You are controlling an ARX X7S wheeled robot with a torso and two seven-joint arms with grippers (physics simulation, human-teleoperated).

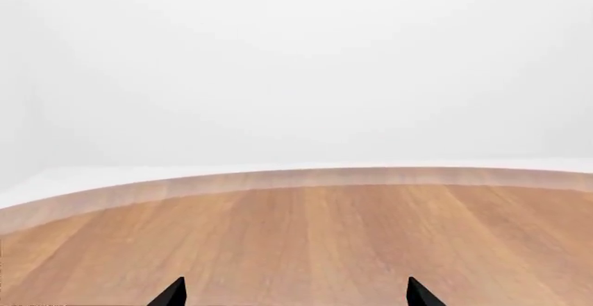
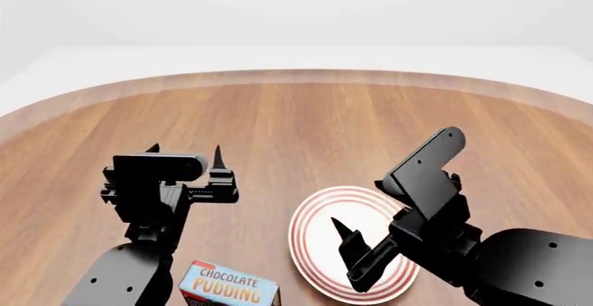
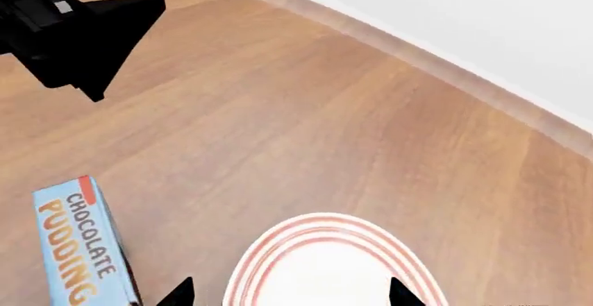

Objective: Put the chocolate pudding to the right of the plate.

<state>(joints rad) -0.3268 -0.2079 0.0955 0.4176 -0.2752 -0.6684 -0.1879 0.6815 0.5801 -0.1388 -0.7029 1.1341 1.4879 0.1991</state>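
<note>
The chocolate pudding (image 2: 227, 289) is a carton with a light-blue lettered top, lying on the wooden table at the near edge of the head view, left of the plate. It also shows in the right wrist view (image 3: 79, 250). The plate (image 2: 301, 231), white with red rings, lies just right of it and also shows in the right wrist view (image 3: 324, 264). My right gripper (image 2: 348, 249) hovers over the plate, open and empty; in its own view (image 3: 291, 292) its tips straddle the plate's left rim. My left gripper (image 2: 185, 155) is open and empty, above bare table beyond the carton.
The round wooden table (image 1: 306, 236) has a pale curved far edge (image 1: 278, 180) with white floor beyond. One black finger of the left gripper (image 3: 102, 42) shows in the right wrist view, beyond the carton.
</note>
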